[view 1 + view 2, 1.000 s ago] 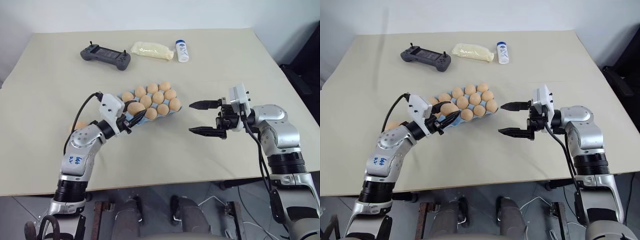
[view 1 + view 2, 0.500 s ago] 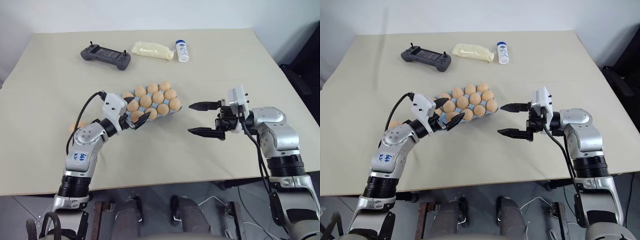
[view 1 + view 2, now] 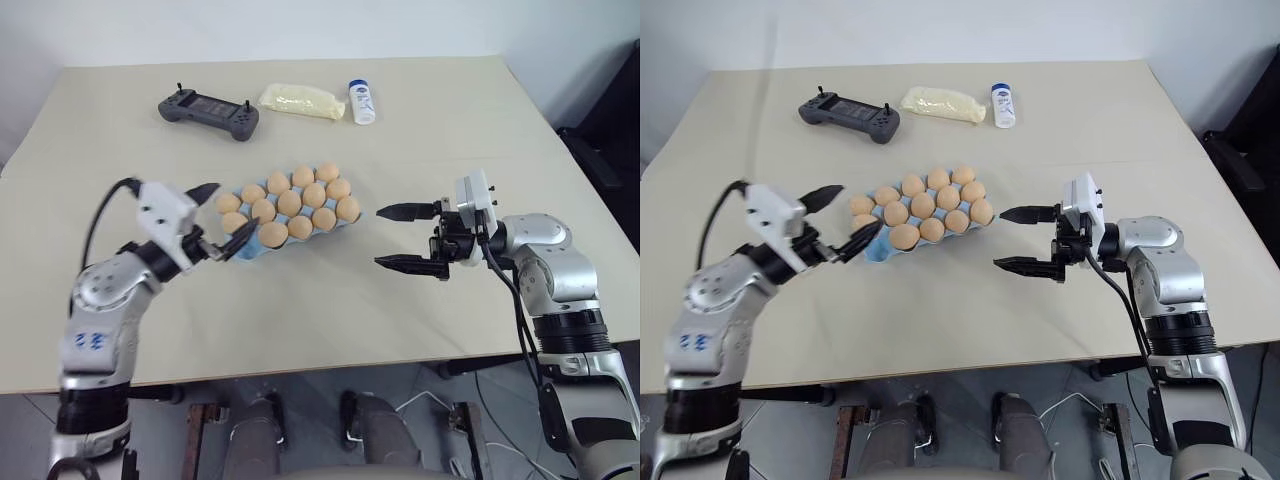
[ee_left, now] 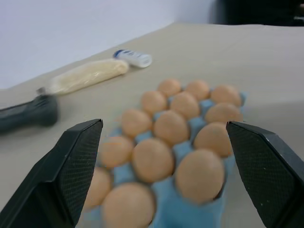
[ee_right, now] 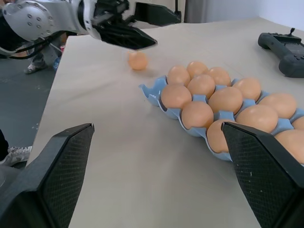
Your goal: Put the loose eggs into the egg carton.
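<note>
Pulling back toward left edge of head view, left gripper [image 3: 219,219] now clear of egg carton [image 3: 285,212]; egg it carried a second ago sits in carton. Fingers [image 3: 204,189] spread wide, empty, touching nothing. Right gripper [image 3: 400,237] unchanged at centre right, fingers released, empty. Carton mid-bench [image 3: 330,310]; one loose egg [image 5: 137,60] outside it.

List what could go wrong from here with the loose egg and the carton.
1. The loose egg lies on the bare table close by the left tool; a careless sweep may send it rolling.
2. The egg carton has one empty cup, at a corner against seated eggs; open fingers may bump them.
3. Nothing steadies the carton: the right tool hovers open, apart from it, so it could slide.
</note>
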Robot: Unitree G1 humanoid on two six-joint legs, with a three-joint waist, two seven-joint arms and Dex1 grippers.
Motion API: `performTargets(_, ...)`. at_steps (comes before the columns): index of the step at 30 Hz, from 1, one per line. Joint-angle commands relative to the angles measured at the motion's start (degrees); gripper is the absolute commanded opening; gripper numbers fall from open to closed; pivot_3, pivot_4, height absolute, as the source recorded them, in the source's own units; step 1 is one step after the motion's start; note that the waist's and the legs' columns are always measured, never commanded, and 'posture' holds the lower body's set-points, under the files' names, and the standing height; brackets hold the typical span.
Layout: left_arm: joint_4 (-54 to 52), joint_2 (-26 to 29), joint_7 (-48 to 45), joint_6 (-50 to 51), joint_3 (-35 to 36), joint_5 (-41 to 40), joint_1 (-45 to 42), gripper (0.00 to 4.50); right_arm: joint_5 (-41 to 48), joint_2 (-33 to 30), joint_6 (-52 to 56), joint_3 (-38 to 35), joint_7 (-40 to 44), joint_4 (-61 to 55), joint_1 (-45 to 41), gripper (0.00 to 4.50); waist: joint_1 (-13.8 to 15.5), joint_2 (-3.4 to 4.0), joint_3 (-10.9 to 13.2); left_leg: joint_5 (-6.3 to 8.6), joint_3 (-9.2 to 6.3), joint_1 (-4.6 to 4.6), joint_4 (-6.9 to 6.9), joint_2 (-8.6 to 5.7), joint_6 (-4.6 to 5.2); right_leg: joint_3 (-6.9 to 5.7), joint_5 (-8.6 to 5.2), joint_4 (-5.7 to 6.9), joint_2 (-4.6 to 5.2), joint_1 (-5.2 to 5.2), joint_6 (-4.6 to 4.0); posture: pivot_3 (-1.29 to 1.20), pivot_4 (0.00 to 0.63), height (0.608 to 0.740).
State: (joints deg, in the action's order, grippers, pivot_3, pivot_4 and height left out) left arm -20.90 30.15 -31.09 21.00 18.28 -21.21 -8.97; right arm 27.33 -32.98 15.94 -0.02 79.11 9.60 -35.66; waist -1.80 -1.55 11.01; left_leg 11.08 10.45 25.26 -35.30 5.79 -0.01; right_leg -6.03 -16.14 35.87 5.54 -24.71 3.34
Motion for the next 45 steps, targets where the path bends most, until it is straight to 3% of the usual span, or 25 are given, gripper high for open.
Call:
performTargets(1, -4.67, 0.4, 1.27, 0.18, 6.86, -1.75, 7.04, 4.44, 1.4, 0.2, -0.5, -0.79, 0.32, -1.31, -0.53, 4.5, -0.01, 0.0, 0.0, 0.0, 0.0, -0.01, 0.0, 0.01, 0.0, 0.0, 0.0, -0.01, 0.01, 0.01, 0.0, 0.0, 0.15, 0.74)
performTargets(9, -6.03, -4.48, -0.19, -1.81, 16.34, -8.18, 23.83, 4.44, 0.91, 1.42, -1.36, -0.04, 0.73, 0.32, -1.47, 4.5, -0.02, 0.0, 0.0, 0.04, -0.01, 0.02, 0.14, 0.12, -0.02, 0.04, -0.12, -0.38, 0.07, 0.01, -0.29, 0.0, 0.15, 0.74)
performTargets(19, -6.68, -5.37, 2.55, -1.66, 21.53, -9.87, 31.02, 4.44, 0.97, 1.43, -2.02, -0.1, 1.69, 0.75, -1.48, 4.5, -0.17, 0.0, 0.0, 0.19, 0.0, 0.13, 0.33, 0.12, 0.0, 0.08, -0.26, -0.91, 0.04, -0.02, -0.59, 0.0, 0.15, 0.74)
performTargets(24, -5.23, -3.34, 7.91, 2.18, 21.29, -8.66, 27.64, 4.44, 1.2, 1.46, -2.17, -0.46, 2.22, 1.52, -2.14, 4.5, -0.11, 0.0, 0.0, 0.22, 0.0, 0.15, 0.38, 0.12, -0.01, 0.08, -0.24, -0.94, 0.03, -0.03, -0.55, 0.0, 0.15, 0.74)
performTargets(34, 2.29, 0.21, 18.07, 12.8, 14.21, -6.6, 8.49, 4.44, 0.72, 1.49, -2.33, -0.05, 2.02, 1.99, -2.57, 4.5, 0.08, 0.0, 0.0, 0.22, 0.05, 0.13, 0.37, 0.08, 0.0, 0.07, 0.06, -0.89, 0.03, 0.0, -0.13, 0.0, 0.15, 0.74)
performTargets(45, 8.82, 3.95, 17.55, 20.41, 6.93, -3.49, 1.27, 4.44, 0.34, 0.42, -2.02, -0.41, 1.53, 1.53, -2.01, 4.5, -0.08, -0.01, 0.0, 0.21, 0.74, 0.04, 0.16, 0.12, -0.23, -0.1, 0.03, 0.14, -0.02, -0.73, -0.18, 0.0, 0.15, 0.74)
